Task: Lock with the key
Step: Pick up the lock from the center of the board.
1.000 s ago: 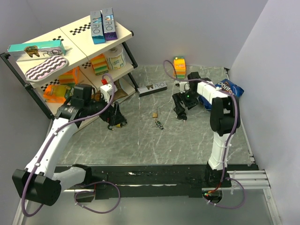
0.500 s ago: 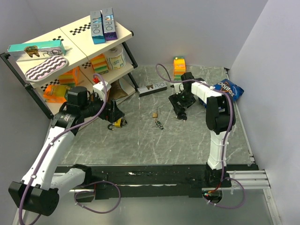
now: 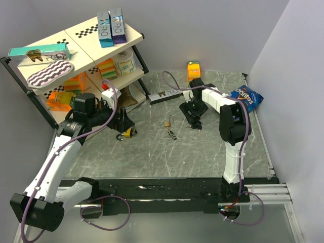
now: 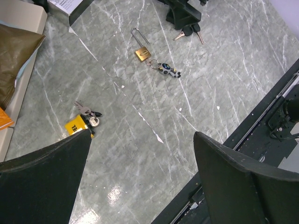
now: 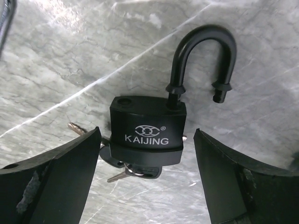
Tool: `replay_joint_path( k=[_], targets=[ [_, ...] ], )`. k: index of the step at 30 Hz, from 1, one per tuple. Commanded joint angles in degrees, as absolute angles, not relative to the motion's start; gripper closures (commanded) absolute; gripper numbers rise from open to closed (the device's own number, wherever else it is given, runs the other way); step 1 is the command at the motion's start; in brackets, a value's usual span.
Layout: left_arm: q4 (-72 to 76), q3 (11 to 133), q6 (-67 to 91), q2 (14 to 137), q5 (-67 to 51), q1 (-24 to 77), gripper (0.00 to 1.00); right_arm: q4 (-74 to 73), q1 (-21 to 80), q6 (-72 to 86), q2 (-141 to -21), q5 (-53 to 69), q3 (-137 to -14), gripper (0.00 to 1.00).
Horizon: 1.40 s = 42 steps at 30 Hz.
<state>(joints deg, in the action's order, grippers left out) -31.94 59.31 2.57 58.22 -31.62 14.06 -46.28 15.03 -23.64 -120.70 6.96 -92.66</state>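
Note:
The lock point(image 3: 129, 132), a yellow block with a dark curved shackle, lies on the grey table just right of my left gripper point(image 3: 123, 125). In the left wrist view the lock point(image 4: 76, 126) peeks out beside the left finger, with small keys touching it. That gripper point(image 4: 142, 135) is open and empty. A small brass padlock lies mid-table: a gold-brown piece with a thin silver loop point(image 4: 141, 52), ringed to dark pieces. My right gripper point(image 3: 193, 112) is open, its fingers either side of an all-black padlock point(image 5: 147, 130) with an open shackle.
A tilted shelf rack point(image 3: 76, 55) with boxes and sponges stands at the back left. A dark flat box point(image 3: 164, 94), an orange carton point(image 3: 193, 70) and a blue chip bag point(image 3: 245, 96) lie at the back. A black rail point(image 3: 167, 190) runs along the near edge.
My left gripper has drawn back from the yellow lock, which now lies uncovered on the table. My right gripper has turned a little over the black padlock.

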Motion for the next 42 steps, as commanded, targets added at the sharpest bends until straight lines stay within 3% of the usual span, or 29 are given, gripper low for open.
replay_joint_path(
  k=[1,10,17,21,23,24,26,27,29,36,42],
  targets=[
    [-30.32,59.15,1.85,57.74,-32.17,14.06,0.04,-50.96,14.94,-22.85,-123.39,9.49,-99.22,0.13],
    [-32.16,60.64,0.62,57.92,-30.94,14.06,0.04,-52.73,14.85,-21.53,-126.21,10.63,-100.37,0.29],
    [-32.87,61.7,0.62,58.71,-31.46,14.06,0.04,-54.49,15.64,-20.83,-126.47,9.76,-100.28,0.28],
    [-33.75,62.58,-1.41,59.06,-31.55,14.06,0.04,-54.23,16.08,-20.39,-126.91,8.53,-100.64,0.33],
    [-34.36,62.93,-2.89,59.06,-32.08,14.06,0.04,-53.7,16.08,-20.83,-126.39,8.35,-99.24,0.42],
    [-34.97,63.02,-3.6,58.89,-32.69,14.06,0.04,-52.83,16.08,-21.09,-125.08,8.26,-98.45,0.53],
    [-35.33,63.11,-5.26,58.8,-34.62,14.06,0.04,-52.21,16.0,-22.49,-123.23,10.01,-96.08,0.64],
    [-35.16,62.93,-5.71,58.62,-35.32,14.06,0.04,-51.42,15.82,-23.54,-120.61,10.8,-95.19,0.79],
    [-33.93,62.32,-5.19,58.19,-36.47,14.06,0.04,-51.15,15.82,-24.78,-117.79,13.26,-93.17,0.99],
    [-29.71,58.72,-10.45,54.76,-41.92,14.15,0.04,-54.66,15.64,-29.52,-107.06,27.57,-92.9,1.0],
    [-29.53,57.66,-23.79,54.67,-50.08,14.5,0.04,-64.49,15.64,-33.57,-101.52,40.67,-96.06,1.0]
  ],
)
